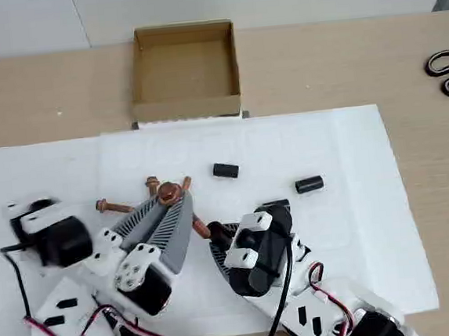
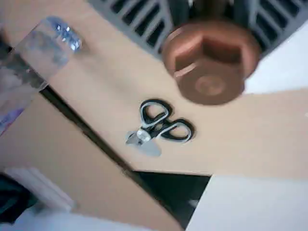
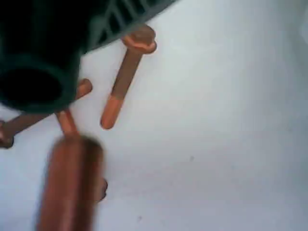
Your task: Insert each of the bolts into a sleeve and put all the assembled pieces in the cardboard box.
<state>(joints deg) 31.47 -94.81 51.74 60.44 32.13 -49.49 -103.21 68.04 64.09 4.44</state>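
My left gripper (image 1: 169,198) is shut on a copper bolt (image 1: 169,193), lifted over the white mat; the left wrist view shows its hex head (image 2: 211,62) between the grey fingers (image 2: 139,17). Close to its right, my right gripper (image 1: 218,236) sits low and is shut on a black sleeve (image 3: 33,77), whose open end shows. A blurred bolt shaft (image 3: 70,183) lies close in front of that sleeve. Loose bolts lie on the mat (image 1: 114,205) (image 1: 200,227) (image 3: 126,77). Three more black sleeves (image 1: 225,170) (image 1: 309,184) lie further right. The cardboard box (image 1: 187,100) stands behind the mat.
The white foam mat (image 1: 355,227) covers the table's front. Black-handled scissors (image 1: 448,72) (image 2: 161,127) lie at the far right on the wooden table. Both arm bases crowd the near edge.
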